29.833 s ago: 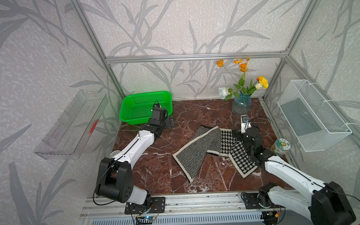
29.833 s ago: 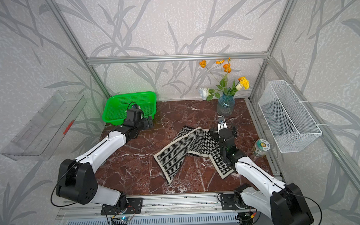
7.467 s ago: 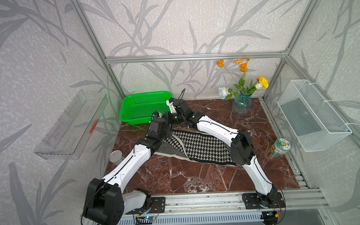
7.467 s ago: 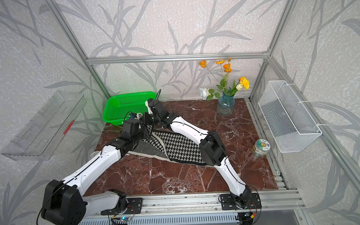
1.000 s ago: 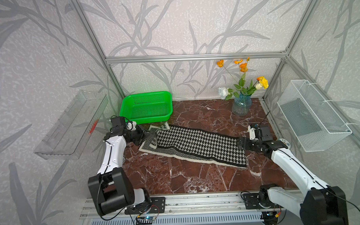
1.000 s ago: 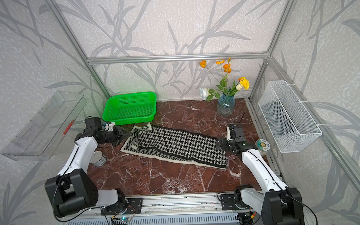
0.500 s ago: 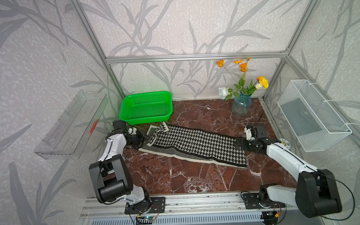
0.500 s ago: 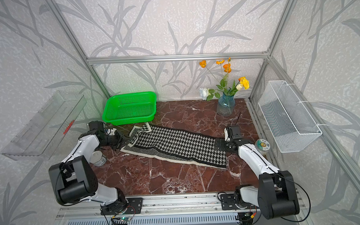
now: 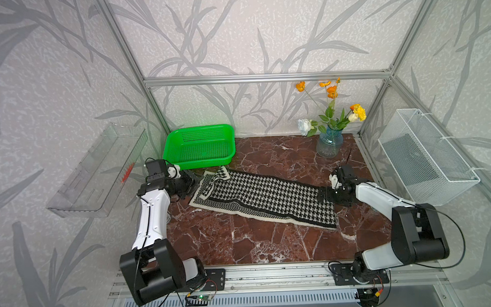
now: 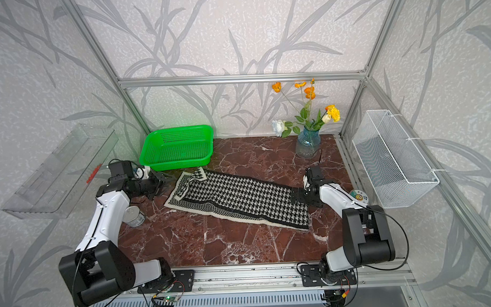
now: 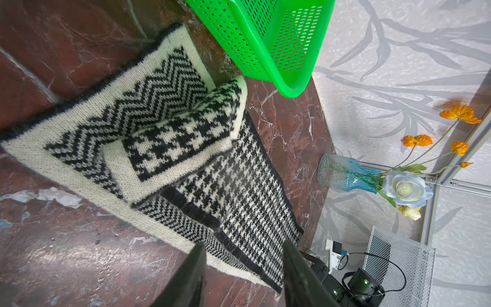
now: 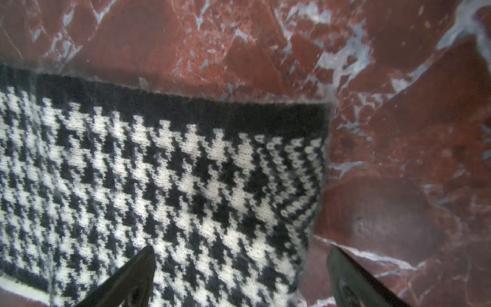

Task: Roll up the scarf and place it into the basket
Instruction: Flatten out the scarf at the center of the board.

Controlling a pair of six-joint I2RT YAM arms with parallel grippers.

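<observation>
Black-and-white knit scarf (image 9: 264,200) lay flat and unrolled, houndstooth face up. It ran slantwise across the middle of the red marble surface (image 9: 242,244), from near the back-left corner toward the right edge. Its left end was folded back with the herringbone face showing, and a small houndstooth corner was flipped over on top of that fold. Green basket (image 9: 205,162) sat in the back-left corner, just beside the folded end; gap or contact unclear.

Left end effector (image 9: 193,184) sat low at the scarf's left end. Its fingers (image 11: 194,276) were moderately apart and gripping nothing; couldn't tell if they touched the cloth. Right end effector (image 9: 324,195) was at the scarf's right end with jaws wide. In the right wrist view it straddled the end corner, not clamped on it.

Blue glass vase (image 9: 329,145) with flowers stood in the back-right corner. Metal can (image 10: 134,215) sat near the left edge, beside the left arm.
</observation>
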